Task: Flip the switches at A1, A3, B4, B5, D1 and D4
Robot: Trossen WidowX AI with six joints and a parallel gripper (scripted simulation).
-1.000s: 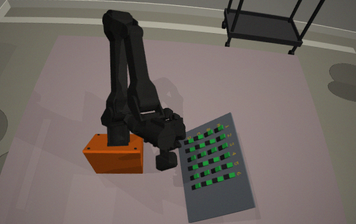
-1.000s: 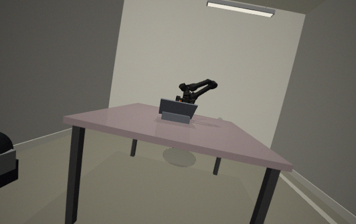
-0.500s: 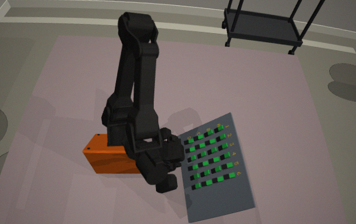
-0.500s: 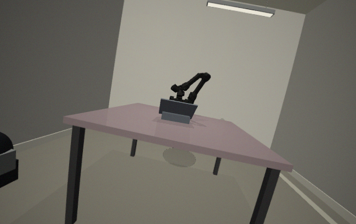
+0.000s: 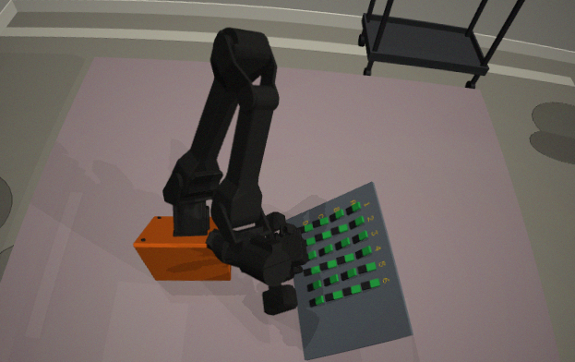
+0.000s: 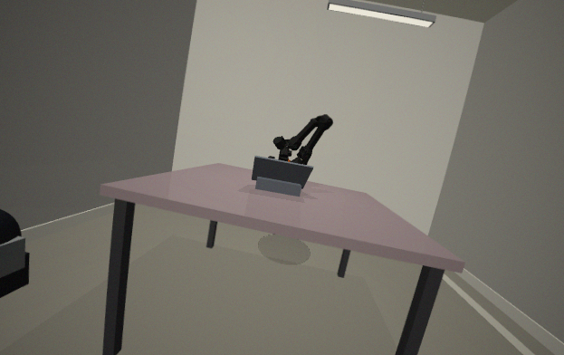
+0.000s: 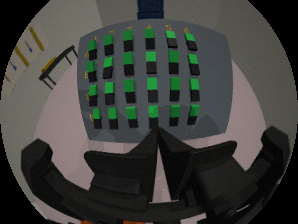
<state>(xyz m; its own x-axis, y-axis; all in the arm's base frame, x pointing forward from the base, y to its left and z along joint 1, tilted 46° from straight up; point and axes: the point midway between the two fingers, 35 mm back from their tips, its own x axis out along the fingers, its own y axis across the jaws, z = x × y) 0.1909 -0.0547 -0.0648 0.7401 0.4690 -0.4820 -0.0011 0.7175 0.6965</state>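
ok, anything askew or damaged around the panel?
No damage visible. The panel sits skewed to the orange base, but its stand tilts it, so probably intended. The gripper is shut.
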